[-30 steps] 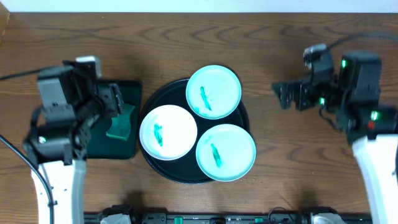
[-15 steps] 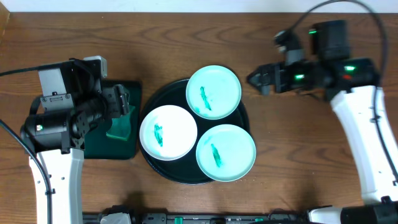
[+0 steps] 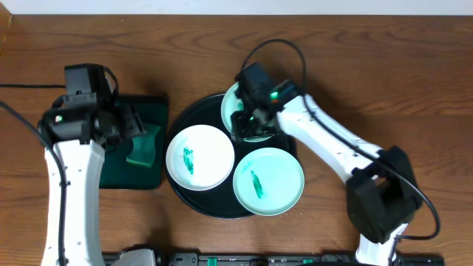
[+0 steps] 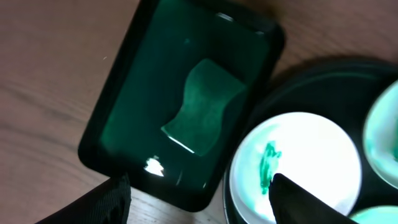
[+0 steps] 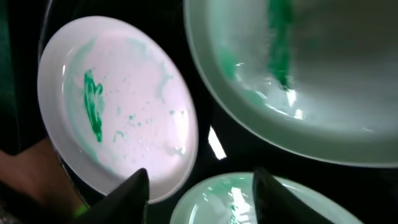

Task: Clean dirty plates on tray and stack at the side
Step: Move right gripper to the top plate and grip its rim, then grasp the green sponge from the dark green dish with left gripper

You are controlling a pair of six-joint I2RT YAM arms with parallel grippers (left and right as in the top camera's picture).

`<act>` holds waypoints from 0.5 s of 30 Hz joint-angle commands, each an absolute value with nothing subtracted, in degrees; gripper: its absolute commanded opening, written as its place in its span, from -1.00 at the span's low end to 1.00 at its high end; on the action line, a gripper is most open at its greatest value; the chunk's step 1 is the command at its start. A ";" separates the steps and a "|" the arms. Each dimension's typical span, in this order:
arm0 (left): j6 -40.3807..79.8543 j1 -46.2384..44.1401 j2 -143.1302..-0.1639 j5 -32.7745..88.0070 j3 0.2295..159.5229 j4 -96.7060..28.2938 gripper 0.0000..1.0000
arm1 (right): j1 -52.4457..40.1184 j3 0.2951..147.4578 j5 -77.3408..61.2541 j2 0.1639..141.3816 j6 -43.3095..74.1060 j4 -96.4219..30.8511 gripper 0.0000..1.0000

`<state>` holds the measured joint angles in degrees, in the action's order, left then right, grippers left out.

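Note:
Three plates lie on the round black tray [image 3: 194, 117]: a white plate [image 3: 199, 157] on the left, a mint plate [image 3: 268, 181] at the front right and a mint plate [image 3: 230, 109] at the back, each with a teal smear. My right gripper [image 3: 244, 124] hangs low over the back plate's near edge. In the right wrist view my right gripper [image 5: 200, 196] is open, with nothing between its fingers, above the gap between the white plate [image 5: 115, 106] and the front mint plate [image 5: 273, 205]. My left gripper [image 4: 199, 202] is open above the green tray.
A rectangular dark-green tray [image 3: 118, 174] sits left of the black tray and holds a green sponge [image 3: 142, 148]; the left wrist view shows this sponge [image 4: 202, 106] beside the white plate [image 4: 298, 162]. Bare wooden table lies to the right and behind.
My right arm has swung from the table's right side leftwards to over the black tray, and its jaws have narrowed. My left arm has shifted slightly over the green tray.

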<state>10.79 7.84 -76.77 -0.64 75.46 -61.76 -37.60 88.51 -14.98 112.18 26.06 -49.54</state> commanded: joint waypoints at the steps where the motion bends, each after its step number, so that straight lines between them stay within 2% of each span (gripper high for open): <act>1: 13.02 7.99 -80.75 -3.73 76.20 -61.56 0.43 | -40.29 89.36 -13.06 114.41 27.94 -48.05 -0.07; 8: 12.99 8.08 -85.56 -3.73 76.20 -60.29 0.43 | -43.33 89.36 -9.06 116.16 27.59 -47.05 -0.28; 15: 12.75 8.08 -86.15 -4.01 76.20 -60.14 0.44 | -44.25 89.34 -8.86 119.33 27.14 -47.16 -0.33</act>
